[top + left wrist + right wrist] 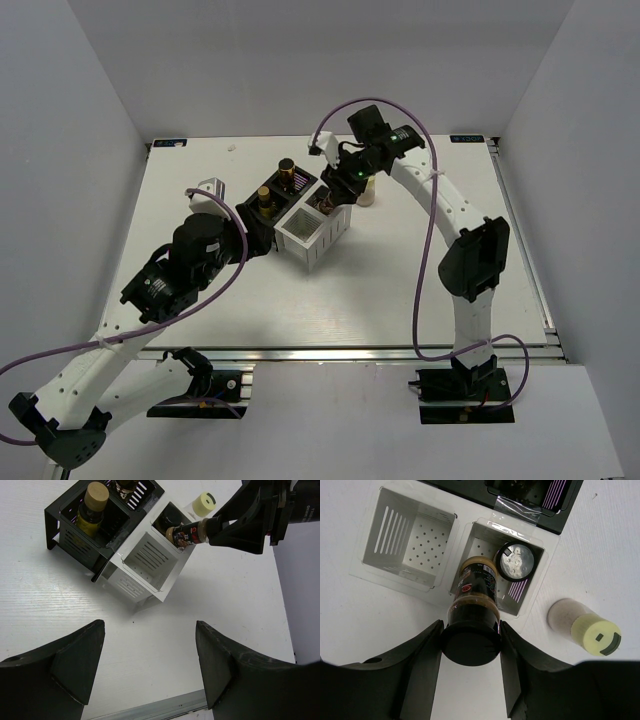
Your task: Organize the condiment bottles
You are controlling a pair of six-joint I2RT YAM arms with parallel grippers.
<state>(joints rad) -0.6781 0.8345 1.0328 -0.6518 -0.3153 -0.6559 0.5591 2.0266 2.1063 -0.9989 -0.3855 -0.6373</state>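
Observation:
My right gripper (pixel 471 647) is shut on the black cap of a dark brown bottle (pixel 475 592) and holds it tilted over the white box's (pixel 370 567) right compartment. Another dark bottle (pixel 516 561) stands in that compartment; the left compartment is empty. The cream-white jar (pixel 585 627) stands on the table beside the white box. A yellow bottle (pixel 92 507) stands in the black box (pixel 67 537), and another bottle (pixel 287 168) stands in its far compartment. My left gripper (pixel 150 665) is open and empty, high over bare table near the white box (pixel 145 565).
The black and white boxes stand touching in the middle of the table (pixel 400 290). The right arm (pixel 440 200) reaches over the far right part. The left arm (pixel 170 280) lies across the near left. Grey walls stand on three sides.

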